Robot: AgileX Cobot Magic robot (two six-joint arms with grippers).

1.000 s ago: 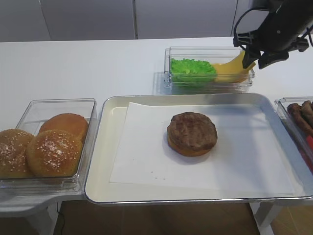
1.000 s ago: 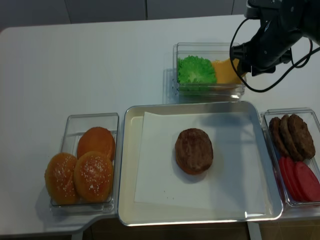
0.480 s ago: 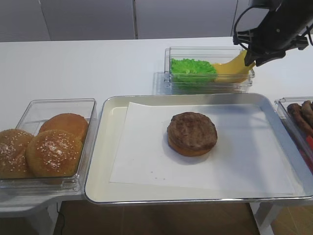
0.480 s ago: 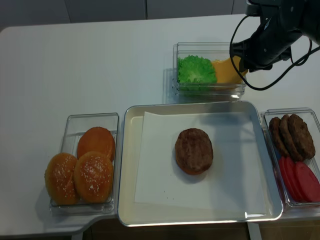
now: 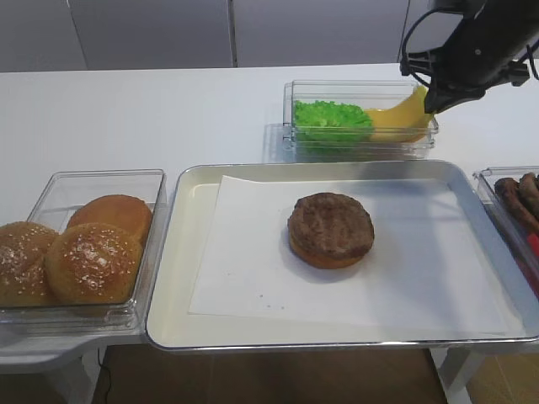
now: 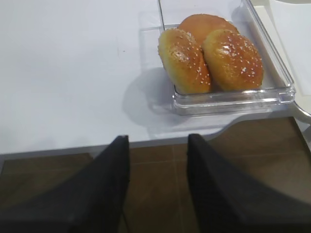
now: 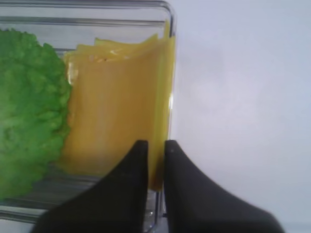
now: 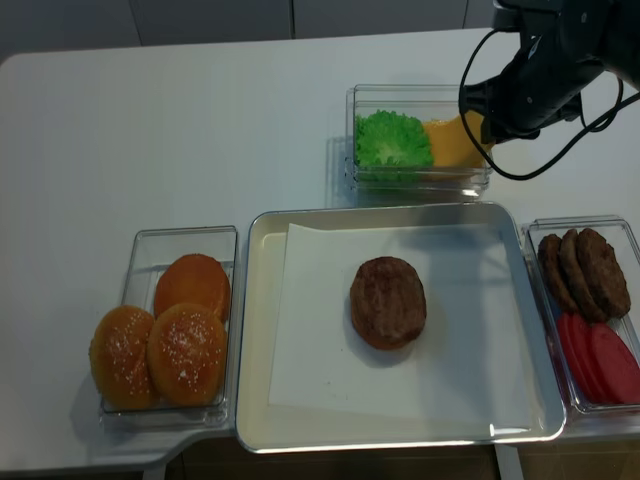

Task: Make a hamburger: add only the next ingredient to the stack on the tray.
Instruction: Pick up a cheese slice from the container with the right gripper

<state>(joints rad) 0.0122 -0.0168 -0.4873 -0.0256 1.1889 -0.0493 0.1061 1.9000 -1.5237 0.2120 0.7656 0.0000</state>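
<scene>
From the first high view we count one tray (image 5: 181, 252) with its paper liner, and on it one stack (image 5: 331, 229): a single brown patty over a tan bun half, near the tray's middle. Behind the tray stands one clear container (image 5: 290, 126) holding one mound of lettuce (image 5: 332, 119) and the cheese slice (image 5: 402, 116), whose right edge curls upward. The right gripper (image 5: 435, 102) sits at that raised edge. Left of the tray, a second clear box (image 5: 59, 189) holds three buns (image 5: 91, 263).

In the right wrist view we see the right gripper (image 7: 155, 150) with its two dark fingers (image 7: 133, 167) pinched on the near edge of the upright cheese slice (image 7: 121, 107); at least two more yellow layers show behind it, their exact count unclear. The lettuce (image 7: 29, 111) lies beside the cheese.

In the left wrist view the left gripper (image 6: 158, 165) has its two fingers (image 6: 109, 179) spread apart with nothing between them, off the table edge, and we count three buns (image 6: 209, 58) in their box.

From the second high view we count, right of the tray (image 8: 255, 330), three spare patties (image 8: 582, 270) and three red slices (image 8: 598, 358) in one container. The cheese slice (image 8: 452, 143) remains behind the tray.
</scene>
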